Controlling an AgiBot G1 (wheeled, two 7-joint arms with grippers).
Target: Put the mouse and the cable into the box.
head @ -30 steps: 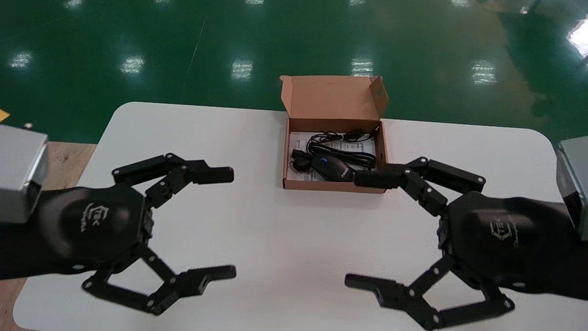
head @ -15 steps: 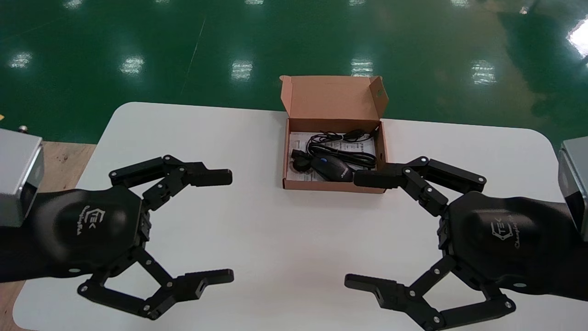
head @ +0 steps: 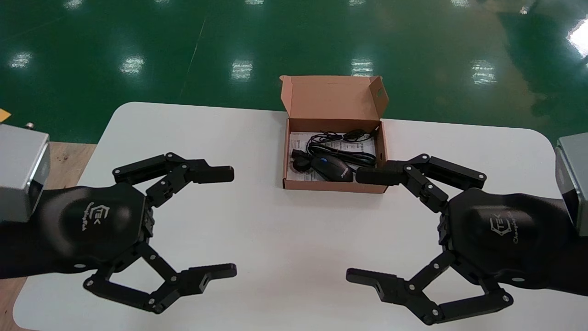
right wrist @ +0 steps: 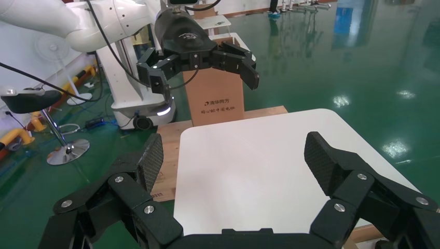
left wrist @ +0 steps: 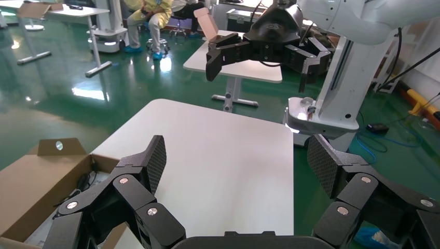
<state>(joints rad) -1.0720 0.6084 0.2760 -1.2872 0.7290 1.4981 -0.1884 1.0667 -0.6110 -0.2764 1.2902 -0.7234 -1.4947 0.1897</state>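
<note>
Open box (head: 334, 185) at the far middle of the table (head: 275, 239), lid standing up at the back. Inside it, on a paper sheet (head: 301, 138): mouse (head: 333, 168) against the near wall, cable (head: 344, 146) coiled just behind it. Left gripper (head: 223, 223) above the near left of the table, well apart from the box, fingers spread wide, holding nothing. Right gripper (head: 363, 226) above the near right, also spread wide and holding nothing, its far fingertip near the box's near right corner.

"TEK" marks the left hand (head: 226, 223) and the right hand (head: 358, 226).
</note>
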